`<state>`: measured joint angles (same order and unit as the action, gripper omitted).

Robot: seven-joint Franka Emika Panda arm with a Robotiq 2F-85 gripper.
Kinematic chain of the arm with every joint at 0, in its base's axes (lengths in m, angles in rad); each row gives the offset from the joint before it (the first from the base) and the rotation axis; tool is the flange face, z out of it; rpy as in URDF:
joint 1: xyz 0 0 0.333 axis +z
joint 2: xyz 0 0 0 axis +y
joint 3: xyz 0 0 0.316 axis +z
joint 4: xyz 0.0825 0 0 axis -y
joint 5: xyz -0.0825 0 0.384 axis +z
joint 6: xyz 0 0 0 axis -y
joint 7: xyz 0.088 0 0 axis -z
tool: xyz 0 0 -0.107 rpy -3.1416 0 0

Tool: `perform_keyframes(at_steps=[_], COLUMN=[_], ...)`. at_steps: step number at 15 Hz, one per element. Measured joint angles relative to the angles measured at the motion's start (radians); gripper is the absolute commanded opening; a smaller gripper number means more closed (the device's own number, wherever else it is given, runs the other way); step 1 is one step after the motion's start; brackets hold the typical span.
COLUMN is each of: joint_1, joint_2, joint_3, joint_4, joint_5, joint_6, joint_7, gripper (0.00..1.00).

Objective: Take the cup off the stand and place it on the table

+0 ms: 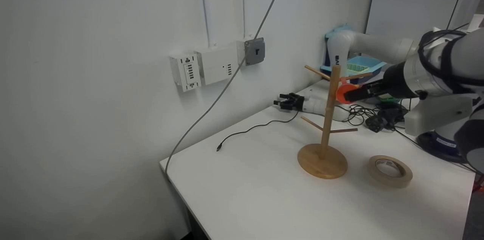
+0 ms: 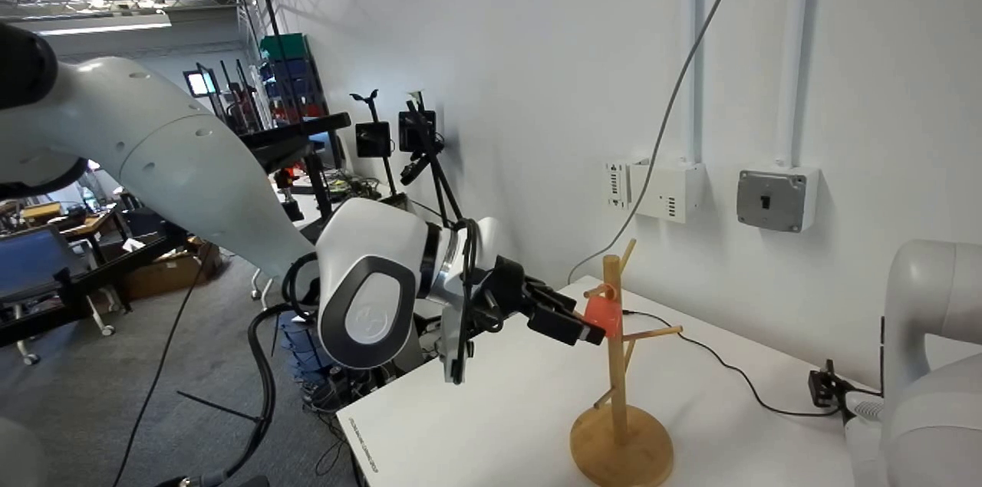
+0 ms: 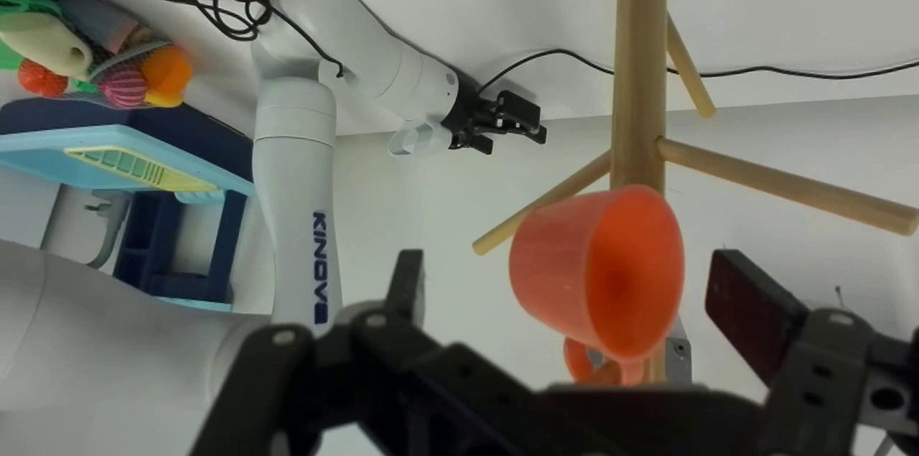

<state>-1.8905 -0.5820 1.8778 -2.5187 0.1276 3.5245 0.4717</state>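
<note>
The cup (image 2: pixel 603 314) hangs by its handle (image 3: pixel 573 358) from an upper peg (image 3: pixel 607 374) of the stand (image 1: pixel 328 123), well above the counter (image 1: pixel 245 187). In the wrist view the tool (image 3: pixel 574 296) stands spread, a jaw to either side of the cup, gripping nothing. The approach appears nearly complete; the grasp, the unhooking and the placing on the counter remain.

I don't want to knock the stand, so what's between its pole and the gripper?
The orange cup: the wrist view shows it in front of the stand's pole, framed by the open gripper.
</note>
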Motion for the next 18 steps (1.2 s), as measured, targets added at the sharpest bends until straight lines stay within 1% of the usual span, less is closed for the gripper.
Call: perform_keyframes(at_steps=[5,7,9,10,12,15,16,17,18], joint_1=[-0.025,-0.03,-0.034,-0.035,-0.035,-0.035,-0.035,-0.035,-0.036], joint_2=[-0.013,-0.013,-0.013,-0.013,-0.013,-0.013,-0.013,-0.013,-0.013], joint_3=[0.008,0.015,0.025,0.029,0.035,0.039,0.039,0.039,0.038], joint_4=[0.002,0.003,0.004,0.004,0.005,0.006,0.007,0.007,0.007], joint_5=[0.0,0.0,0.0,0.0,0.0,0.0,0.0,0.0,0.0], joint_6=[0.018,0.018,0.018,0.018,0.018,0.018,0.018,0.018,0.018], joint_7=[0.0,0.0,0.0,0.0,0.0,0.0,0.0,0.0,0.0], gripper=[1.0,0.74,0.58,0.49,0.35,0.11,0.05,0.0,0.0])
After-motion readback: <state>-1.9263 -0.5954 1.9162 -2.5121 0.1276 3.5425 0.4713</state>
